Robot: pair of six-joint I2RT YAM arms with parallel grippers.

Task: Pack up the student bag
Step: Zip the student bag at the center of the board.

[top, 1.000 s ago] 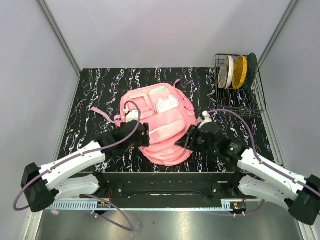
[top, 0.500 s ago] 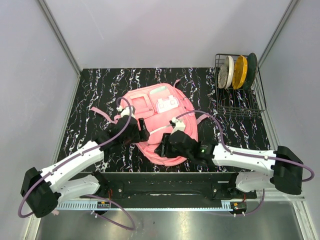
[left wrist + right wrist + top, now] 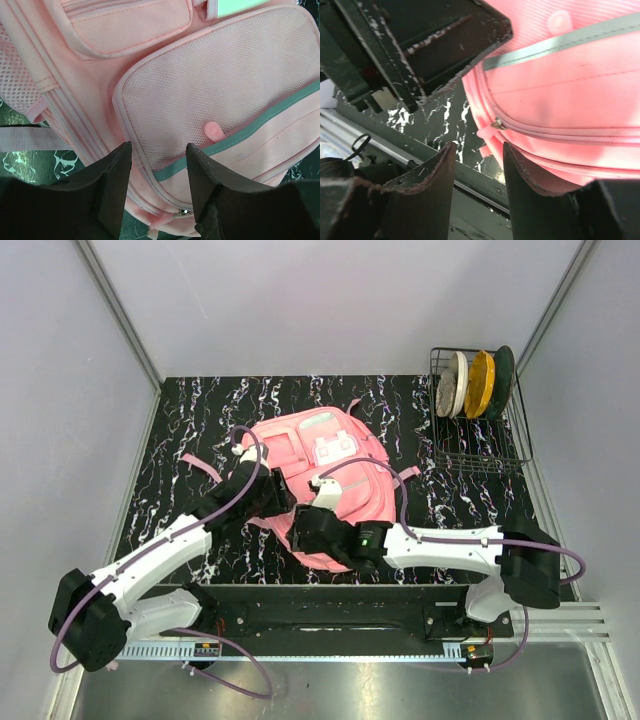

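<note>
Student bag (image 3: 335,455): flat on the table (image 3: 190,420), right under both tools.
Left tool (image 3: 159,150): fingers apart, nothing clamped, over the mint-trimmed corner of the mesh pocket (image 3: 215,85).
Right tool (image 3: 477,150): fingers apart too, at the bag's near edge, zipper pull (image 3: 496,124) just ahead.
Further out: dish rack (image 3: 480,440), well beyond the right tool.

The right tool (image 3: 476,150) holds its two dark fingers (image 3: 430,175) apart with nothing between them, at the student bag's (image 3: 570,90) pink edge, where a zipper pull (image 3: 496,124) lies below a mint stripe (image 3: 560,42); black marbled table (image 3: 445,112) beneath, a dark scuffed part (image 3: 435,45) upper left
</note>
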